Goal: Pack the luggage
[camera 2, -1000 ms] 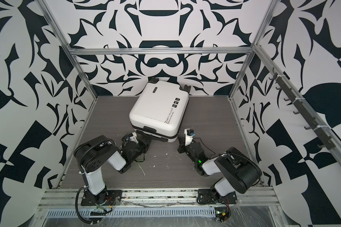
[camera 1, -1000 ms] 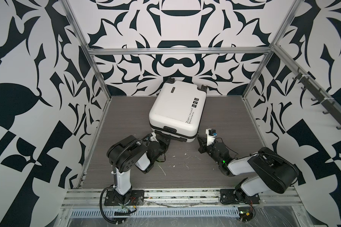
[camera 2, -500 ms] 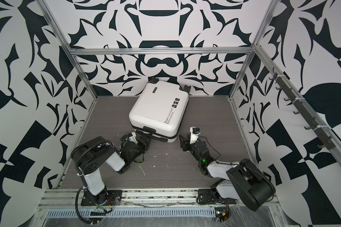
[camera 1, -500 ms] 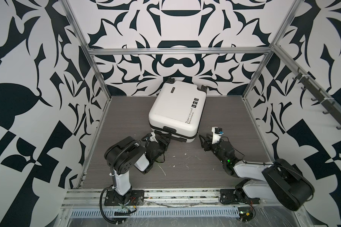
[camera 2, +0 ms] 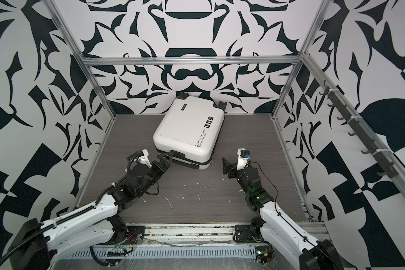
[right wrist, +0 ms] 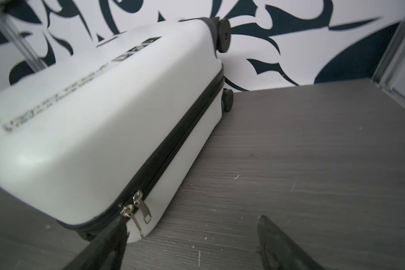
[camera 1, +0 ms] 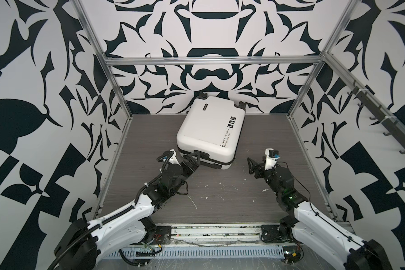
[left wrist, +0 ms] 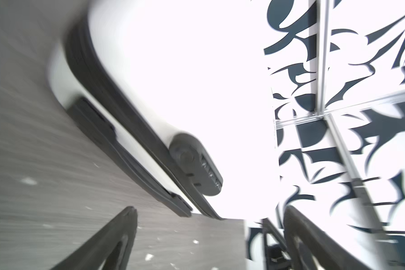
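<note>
My left gripper (camera 1: 195, 158) sits at the near side of the luggage (camera 1: 208, 131), close to its black lock (left wrist: 194, 168). In the left wrist view its fingers (left wrist: 117, 233) are spread wide with nothing between them. The white luggage lies flat and zipped shut on the grey table (camera 1: 220, 196), toward the middle back, with its wheels (right wrist: 223, 35) facing the patterned rear wall. Two silver zipper pulls (right wrist: 138, 210) hang at its near right corner. My right gripper (camera 1: 253, 166) hovers just right of that corner, jaws apart, holding nothing.
</note>
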You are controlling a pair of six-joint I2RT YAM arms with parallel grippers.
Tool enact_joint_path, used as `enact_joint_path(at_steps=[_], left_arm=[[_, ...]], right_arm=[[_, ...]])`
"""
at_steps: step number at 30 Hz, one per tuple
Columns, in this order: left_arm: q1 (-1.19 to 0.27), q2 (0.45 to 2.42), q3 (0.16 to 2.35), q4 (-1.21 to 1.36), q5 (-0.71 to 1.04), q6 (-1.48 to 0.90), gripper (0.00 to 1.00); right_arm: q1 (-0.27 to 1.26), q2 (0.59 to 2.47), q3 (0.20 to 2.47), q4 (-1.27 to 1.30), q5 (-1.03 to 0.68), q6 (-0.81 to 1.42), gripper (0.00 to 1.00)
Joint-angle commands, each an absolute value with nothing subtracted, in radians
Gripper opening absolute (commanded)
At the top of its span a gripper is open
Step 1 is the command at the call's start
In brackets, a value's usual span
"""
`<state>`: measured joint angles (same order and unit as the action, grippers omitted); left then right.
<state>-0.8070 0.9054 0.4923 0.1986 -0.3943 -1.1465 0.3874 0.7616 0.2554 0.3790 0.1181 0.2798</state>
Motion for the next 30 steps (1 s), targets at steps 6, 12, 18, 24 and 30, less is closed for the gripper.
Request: enact_joint_path(at_steps=[6,12,18,24,30], left_arm=[[-0.804,0.830,0.654,0.134,-0.641,-0.349,1.00],[-0.788,0.861,0.730,0.387,-0.477,0.196,0.99],[-0.495,1.047,0.768,0.378,-0.482,0.152,0.99],[-0.240,1.020,0.504,0.381,-0.437,-0.038,0.99],[-0.089,1.134,0.272,0.616,-0.401,-0.084,0.99]], right_arm=[[0.384,0.719,0.390,0.271,0.393,0.294,0.95],[0.382,0.833,0.598,0.227,0.463,0.214,0.98],[0.291,1.156,0.774,0.199,0.568,0.003,0.99],[0.160,1.199,0.559,0.314,0.563,0.029,0.98],[0.141,1.281,0.407,0.593,0.484,0.038,0.98]])
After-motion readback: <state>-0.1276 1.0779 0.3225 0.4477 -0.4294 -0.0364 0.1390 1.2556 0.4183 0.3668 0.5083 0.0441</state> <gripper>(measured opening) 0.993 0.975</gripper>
